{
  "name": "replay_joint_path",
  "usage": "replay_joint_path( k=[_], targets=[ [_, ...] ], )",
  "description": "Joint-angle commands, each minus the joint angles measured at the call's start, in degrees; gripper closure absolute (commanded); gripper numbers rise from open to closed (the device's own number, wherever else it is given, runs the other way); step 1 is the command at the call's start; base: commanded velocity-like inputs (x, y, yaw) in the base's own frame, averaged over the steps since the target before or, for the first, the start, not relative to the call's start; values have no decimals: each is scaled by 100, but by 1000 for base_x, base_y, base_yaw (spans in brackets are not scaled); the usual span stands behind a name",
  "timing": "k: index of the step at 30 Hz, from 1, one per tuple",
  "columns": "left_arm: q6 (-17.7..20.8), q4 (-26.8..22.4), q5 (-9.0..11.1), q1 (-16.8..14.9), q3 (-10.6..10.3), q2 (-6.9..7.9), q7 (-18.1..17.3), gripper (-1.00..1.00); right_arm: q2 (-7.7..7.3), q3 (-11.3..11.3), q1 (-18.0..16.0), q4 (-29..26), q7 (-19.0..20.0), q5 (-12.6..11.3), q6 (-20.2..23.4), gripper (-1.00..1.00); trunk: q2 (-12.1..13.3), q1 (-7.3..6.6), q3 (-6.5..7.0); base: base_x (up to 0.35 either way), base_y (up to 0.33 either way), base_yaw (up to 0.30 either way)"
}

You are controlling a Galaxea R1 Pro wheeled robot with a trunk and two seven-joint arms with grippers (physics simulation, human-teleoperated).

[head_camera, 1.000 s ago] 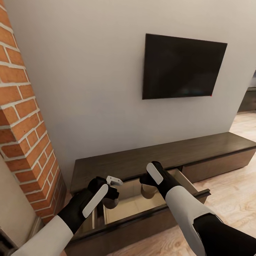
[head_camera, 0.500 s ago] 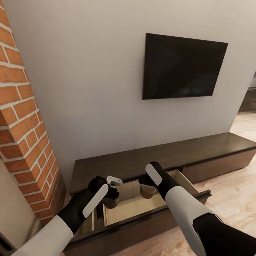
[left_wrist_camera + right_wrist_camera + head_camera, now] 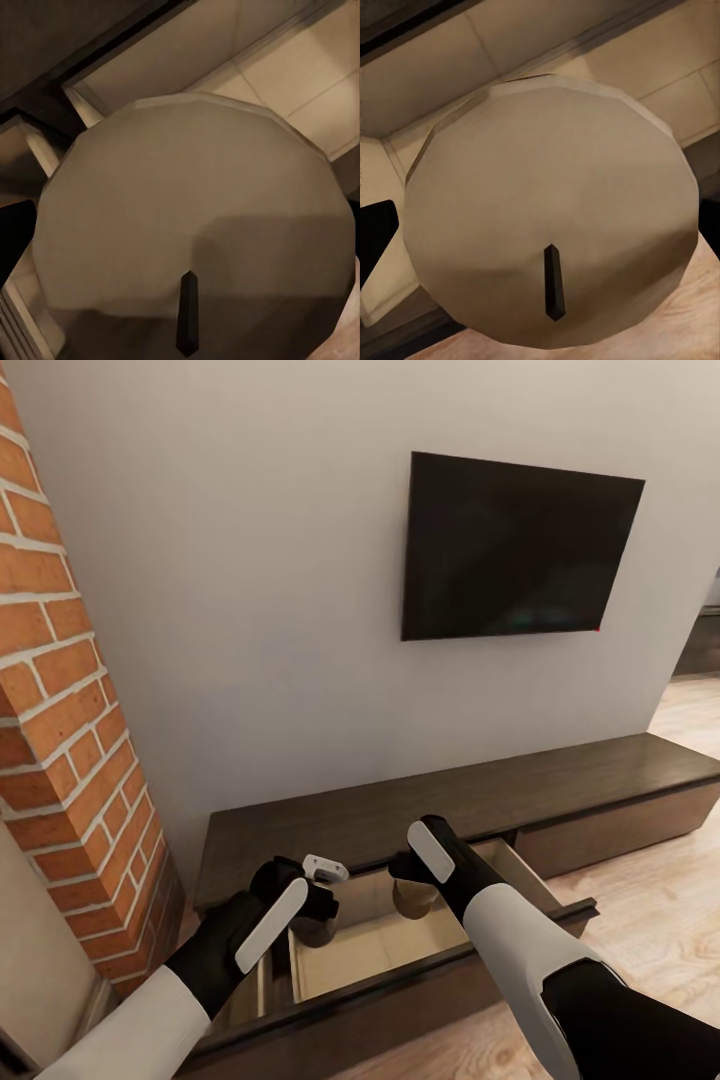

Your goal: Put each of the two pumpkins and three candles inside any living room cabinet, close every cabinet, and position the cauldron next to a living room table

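Observation:
The cabinet runs long and low in dark brown wood along the wall, with one drawer pulled open below my arms. My left gripper is shut on a pale beige candle over the drawer's left end. In the left wrist view this candle's round top and dark wick sit close up. Over the drawer's back middle, my right gripper is shut on a second candle. Its top and wick face the right wrist camera. The fingers are mostly hidden by the candles.
A black TV hangs on the grey wall above the cabinet. A brick column stands at the left, close to my left arm. The drawer's dark front juts toward me over the wood floor.
The view has shifted very slightly. Both grippers still hold their candles over the open drawer, nearly in the same place.

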Motion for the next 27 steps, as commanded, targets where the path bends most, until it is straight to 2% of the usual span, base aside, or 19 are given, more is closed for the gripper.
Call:
replay_joint_path(
  k=[1,11,27],
  targets=[
    [11,-5,53,-5,-11,0,60,100,0,13,-4,-6,-35,-58,1,100,-3,0,-6,25,3,0],
    [11,-9,53,-5,-15,-4,64,100,0,15,-4,-10,-32,-60,-2,100,-3,0,-6,79,50,0],
    [11,-22,53,-5,-15,-4,67,100,0,16,-4,-10,-30,-60,1,100,-3,0,-6,100,-17,0]
  ],
)
